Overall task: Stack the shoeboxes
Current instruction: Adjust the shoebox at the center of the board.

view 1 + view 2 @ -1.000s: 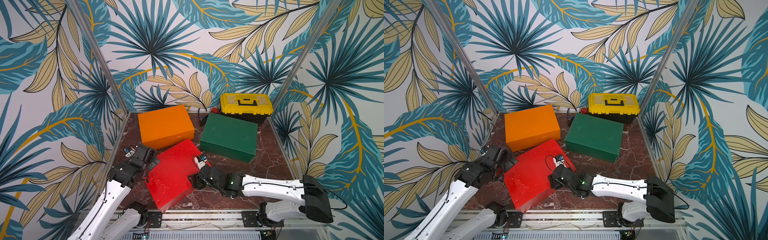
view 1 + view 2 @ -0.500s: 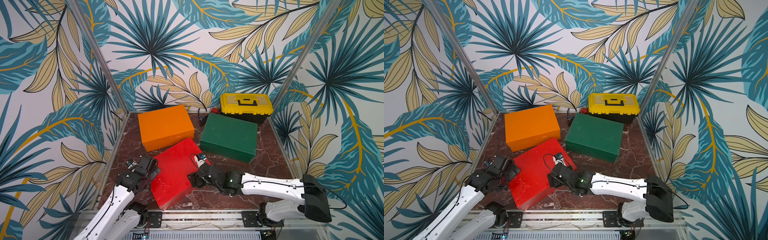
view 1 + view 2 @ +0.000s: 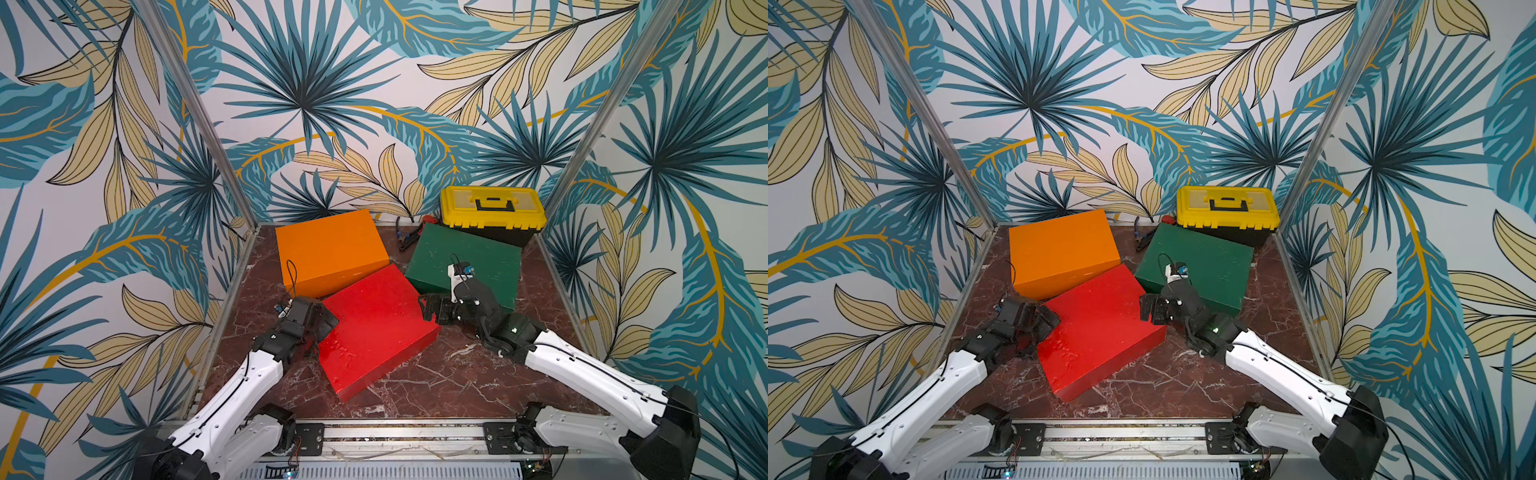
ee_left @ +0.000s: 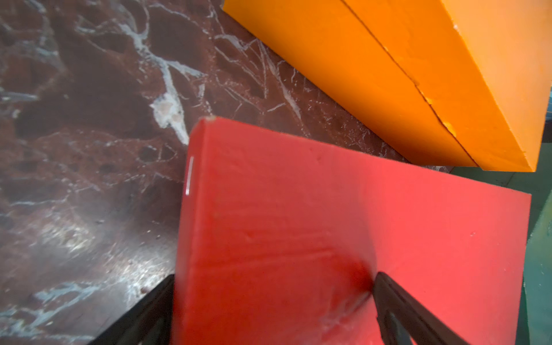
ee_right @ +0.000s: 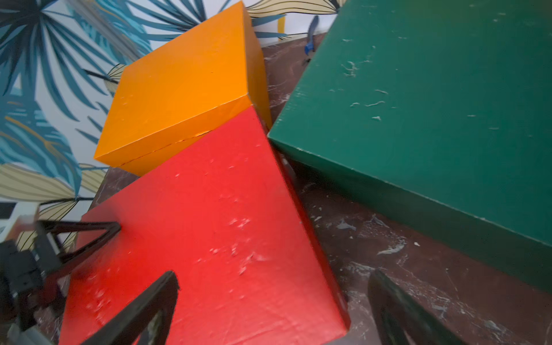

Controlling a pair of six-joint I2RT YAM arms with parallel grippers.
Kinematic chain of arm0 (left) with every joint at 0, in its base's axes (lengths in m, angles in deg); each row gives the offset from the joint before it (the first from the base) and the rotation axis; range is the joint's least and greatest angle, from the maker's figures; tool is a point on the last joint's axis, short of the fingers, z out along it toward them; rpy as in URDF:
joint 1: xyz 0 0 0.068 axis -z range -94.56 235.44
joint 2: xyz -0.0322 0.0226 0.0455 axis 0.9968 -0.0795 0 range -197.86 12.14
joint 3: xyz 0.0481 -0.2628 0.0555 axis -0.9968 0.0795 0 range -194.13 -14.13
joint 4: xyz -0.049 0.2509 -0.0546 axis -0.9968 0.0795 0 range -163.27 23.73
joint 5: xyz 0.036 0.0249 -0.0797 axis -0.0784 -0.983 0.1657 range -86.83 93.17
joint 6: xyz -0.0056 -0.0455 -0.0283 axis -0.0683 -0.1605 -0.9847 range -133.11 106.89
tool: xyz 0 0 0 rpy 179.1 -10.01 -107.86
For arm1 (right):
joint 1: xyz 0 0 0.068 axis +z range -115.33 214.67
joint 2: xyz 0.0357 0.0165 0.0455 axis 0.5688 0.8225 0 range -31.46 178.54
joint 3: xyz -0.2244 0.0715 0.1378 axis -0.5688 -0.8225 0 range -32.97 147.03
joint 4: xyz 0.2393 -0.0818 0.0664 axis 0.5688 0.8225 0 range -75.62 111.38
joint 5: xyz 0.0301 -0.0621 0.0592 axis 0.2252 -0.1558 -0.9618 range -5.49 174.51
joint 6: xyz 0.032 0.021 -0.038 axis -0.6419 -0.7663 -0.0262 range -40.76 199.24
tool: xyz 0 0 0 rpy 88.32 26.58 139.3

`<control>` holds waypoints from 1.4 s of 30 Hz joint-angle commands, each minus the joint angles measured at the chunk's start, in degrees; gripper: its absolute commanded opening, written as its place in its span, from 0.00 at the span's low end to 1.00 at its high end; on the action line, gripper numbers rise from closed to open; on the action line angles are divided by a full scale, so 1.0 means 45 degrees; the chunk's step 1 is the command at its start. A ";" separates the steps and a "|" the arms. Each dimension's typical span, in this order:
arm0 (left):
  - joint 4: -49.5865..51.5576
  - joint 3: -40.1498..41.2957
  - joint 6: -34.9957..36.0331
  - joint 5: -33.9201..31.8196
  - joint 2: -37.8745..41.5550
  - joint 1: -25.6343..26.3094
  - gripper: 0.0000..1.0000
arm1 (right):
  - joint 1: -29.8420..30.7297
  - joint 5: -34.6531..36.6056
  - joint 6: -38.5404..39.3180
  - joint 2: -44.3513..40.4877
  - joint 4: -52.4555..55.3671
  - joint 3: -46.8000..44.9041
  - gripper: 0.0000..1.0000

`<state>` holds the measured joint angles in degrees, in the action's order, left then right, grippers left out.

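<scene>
Left wrist view: the red shoebox fills the space just ahead of the left gripper. The two dark fingers are spread wide, one down beside the side wall and one over the lid, so a corner stretch of the red shoebox sits between them. The jaws are released rather than clamped; whether either finger presses on the cardboard cannot be told.

In the right wrist view the right gripper is likewise spread wide and holds nothing. One finger hangs over the red lid and the other over the marble table, with the lid's edge between them.

In both top views the red shoebox lies on the marble table between the two grippers, each at an opposite corner of it. Beyond the left gripper, past the red shoebox, sits the orange shoebox, its near corner meeting the red shoebox's far corner. Just beyond the right gripper lies the dark green shoebox, lid scuffed, close beside the red shoebox. All three rest on the marble table, none on another.

Farther off, behind the dark green shoebox and against the leaf-patterned wall, stands a yellow-lidded black toolbox. A small blue-handled tool lies between the orange shoebox and the dark green shoebox.
</scene>
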<state>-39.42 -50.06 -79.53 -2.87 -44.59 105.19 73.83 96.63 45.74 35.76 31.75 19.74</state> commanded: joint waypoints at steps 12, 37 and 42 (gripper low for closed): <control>0.0799 0.0170 0.1401 0.0092 -0.1300 -0.0369 1.00 | -0.2142 -0.4792 -0.0623 0.2959 -0.2829 -0.0829 0.99; 0.0779 -0.0142 0.1829 0.0523 -0.1986 -0.0431 1.00 | -0.1757 -0.5559 -0.2801 0.3961 -0.4478 -0.2339 0.99; 0.0604 -0.0292 0.1974 0.1108 -0.2319 -0.0438 1.00 | -0.1036 -0.4970 -0.2989 0.3569 -0.4433 -0.2535 0.99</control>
<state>-44.19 -52.79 -72.25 -1.89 -51.45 102.72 65.63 74.88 33.92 51.52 9.87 10.10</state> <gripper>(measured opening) 0.997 0.993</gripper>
